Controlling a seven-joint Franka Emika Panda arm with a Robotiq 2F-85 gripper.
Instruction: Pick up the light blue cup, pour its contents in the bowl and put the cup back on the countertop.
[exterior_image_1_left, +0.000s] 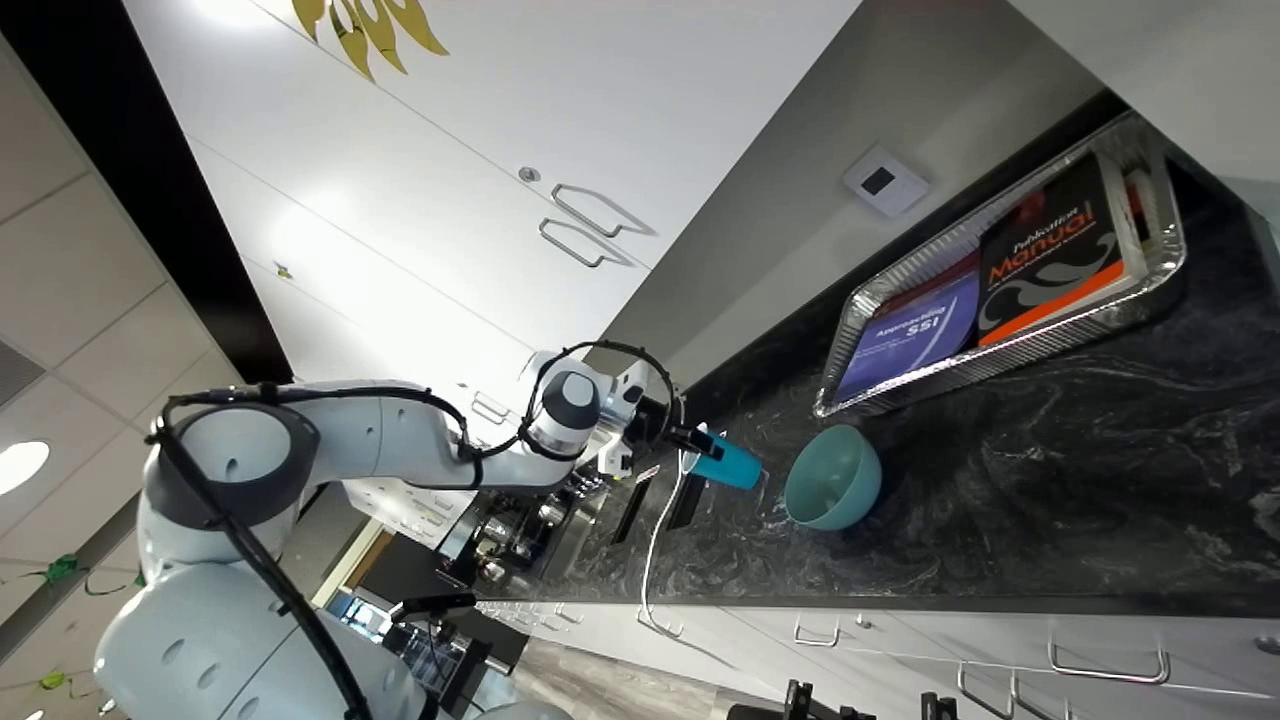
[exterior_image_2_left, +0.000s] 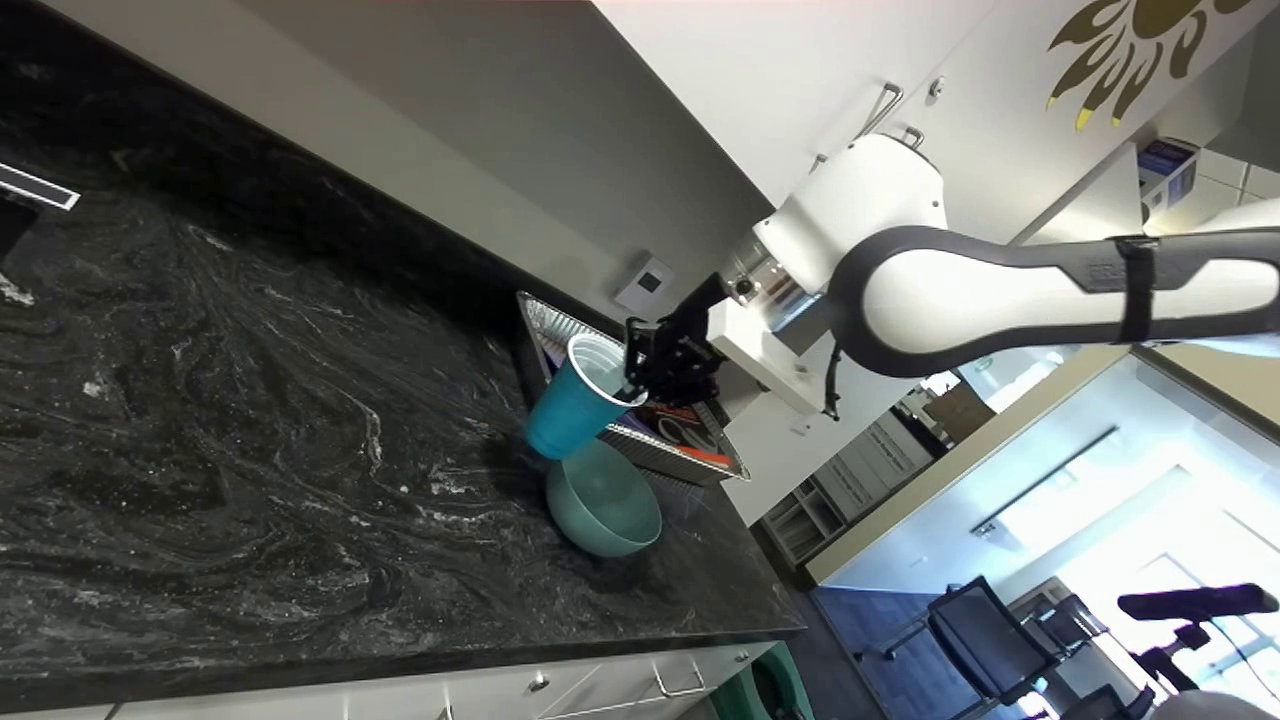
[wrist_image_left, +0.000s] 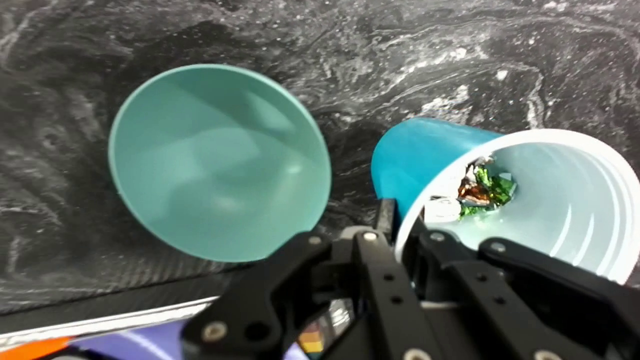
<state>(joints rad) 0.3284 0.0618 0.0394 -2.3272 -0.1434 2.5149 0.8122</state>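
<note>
The light blue cup (exterior_image_1_left: 738, 466) is held roughly upright beside the bowl. It also shows in an exterior view (exterior_image_2_left: 572, 412) and the wrist view (wrist_image_left: 425, 150). Small shiny green, brown and whitish pieces lie at its bottom. My gripper (wrist_image_left: 402, 225) is shut on the cup's wall, one finger outside and one inside; it shows in both exterior views (exterior_image_1_left: 702, 440) (exterior_image_2_left: 632, 382). The teal bowl (exterior_image_1_left: 855, 465) (exterior_image_2_left: 605, 510) (wrist_image_left: 220, 120) stands on the dark countertop (exterior_image_1_left: 1080, 460) (exterior_image_2_left: 300, 450) and looks empty inside. The gap under the cup is hard to judge.
A foil tray (exterior_image_1_left: 1000, 355) (exterior_image_2_left: 660, 455) with books lies behind the bowl along the wall; its edge shows in the wrist view (wrist_image_left: 125, 317). A white cable (exterior_image_1_left: 655, 545) crosses the counter. A thermostat (exterior_image_1_left: 886, 181) is on the wall. White cabinets hang above.
</note>
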